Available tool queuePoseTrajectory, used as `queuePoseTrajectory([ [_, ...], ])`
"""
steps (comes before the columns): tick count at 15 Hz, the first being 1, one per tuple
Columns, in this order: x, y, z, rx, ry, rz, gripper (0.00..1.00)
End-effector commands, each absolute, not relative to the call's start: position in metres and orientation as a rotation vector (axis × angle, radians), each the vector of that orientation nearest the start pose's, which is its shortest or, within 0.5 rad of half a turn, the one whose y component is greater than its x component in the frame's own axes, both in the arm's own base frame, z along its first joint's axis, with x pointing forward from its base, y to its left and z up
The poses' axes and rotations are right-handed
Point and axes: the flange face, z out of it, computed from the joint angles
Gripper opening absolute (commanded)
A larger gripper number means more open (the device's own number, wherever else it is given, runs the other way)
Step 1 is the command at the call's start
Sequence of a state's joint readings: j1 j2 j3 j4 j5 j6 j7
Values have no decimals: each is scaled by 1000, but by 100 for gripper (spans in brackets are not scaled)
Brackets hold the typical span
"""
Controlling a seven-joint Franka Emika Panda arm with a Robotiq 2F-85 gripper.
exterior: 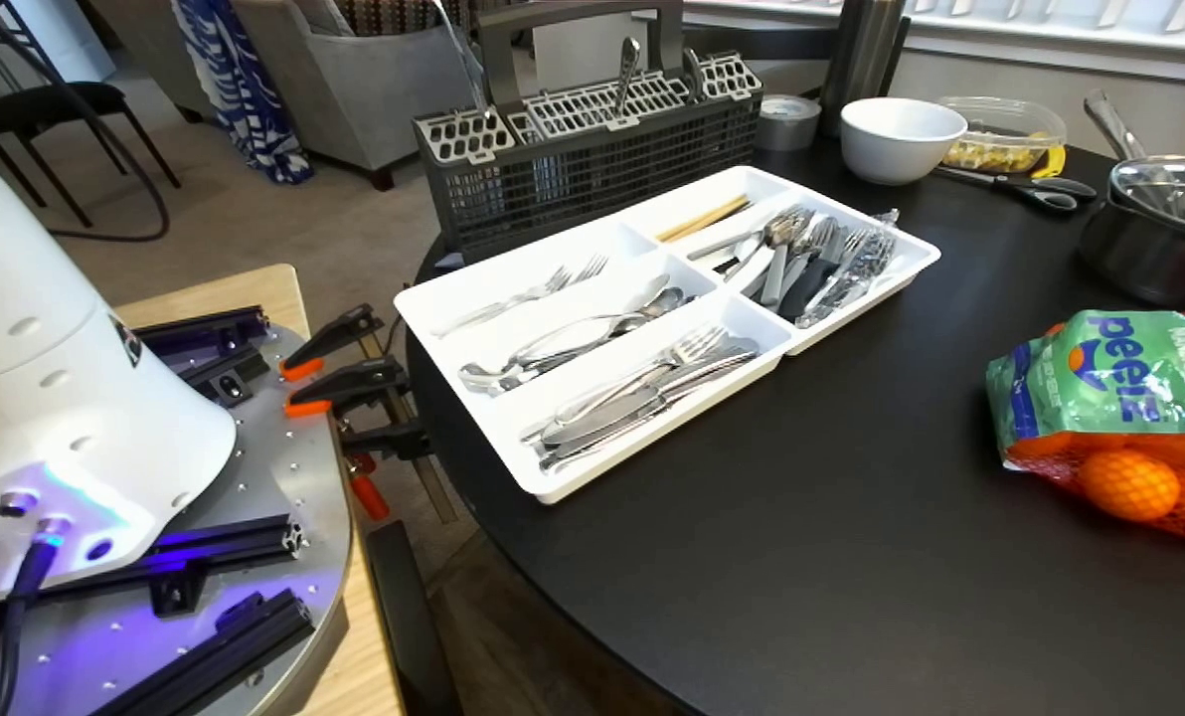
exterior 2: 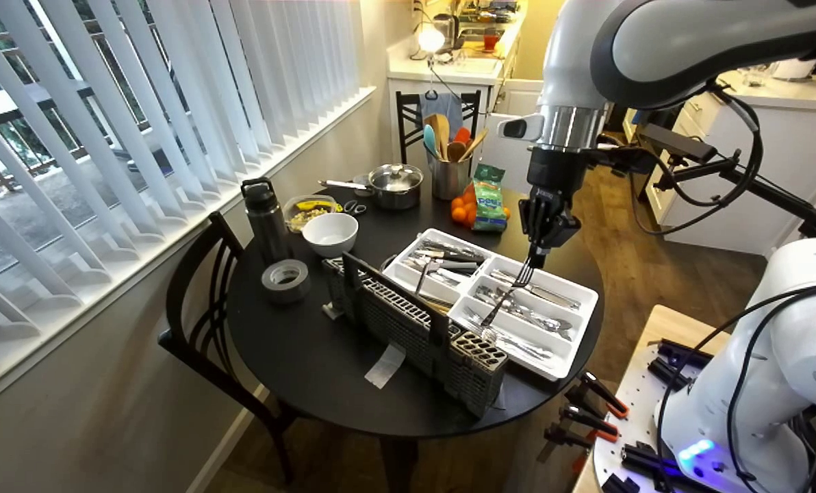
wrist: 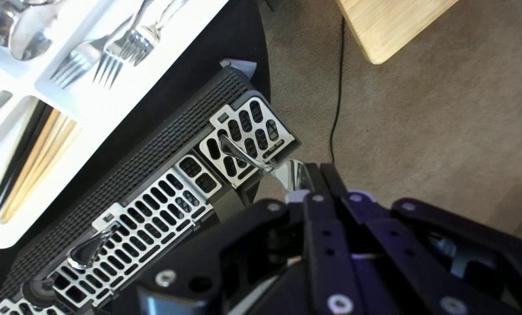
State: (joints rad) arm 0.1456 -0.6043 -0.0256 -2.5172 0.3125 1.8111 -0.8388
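Note:
My gripper [exterior 2: 537, 259] points down above the end of the cutlery basket, high over the table. In the wrist view its fingertips [wrist: 323, 166] are pressed nearly together on the head of a metal fork [wrist: 287, 173]. The fork [exterior 2: 507, 296] slants down from the fingertips, handle lowest. Its handle reaches the end grate of the grey cutlery basket [wrist: 250, 127], apparently in or over a slot; in an exterior view the fork's lower part [exterior: 463, 60] stands above the basket [exterior: 592, 189]. The white divided tray [exterior: 672, 426] beside it holds forks, spoons, knives and chopsticks.
Another utensil [exterior: 627, 75] stands in the basket. A bag of mandarins [exterior: 1164, 383], a white bowl [exterior: 901, 139], a steel bottle [exterior 2: 269, 222], a tape roll [exterior 2: 285, 281], a pot [exterior 2: 398, 195] and a utensil holder [exterior 2: 451, 178] stand on the round black table. Clamps [exterior: 344, 388] sit by its edge.

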Motion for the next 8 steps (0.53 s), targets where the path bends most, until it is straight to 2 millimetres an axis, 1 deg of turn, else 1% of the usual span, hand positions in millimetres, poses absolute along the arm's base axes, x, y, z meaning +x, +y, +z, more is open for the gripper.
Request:
queuePoseTrajectory([
  [1, 358, 49, 479, -2684, -976, 48, 1],
  [3, 369, 29, 470, -2728, -832, 97, 1],
  [4, 375, 15, 464, -2744, -760, 123, 1],
  [7, 392, -19, 438, -2755, -555, 211, 1],
  [8, 397, -27, 428, -2748, -492, 248, 1],
])
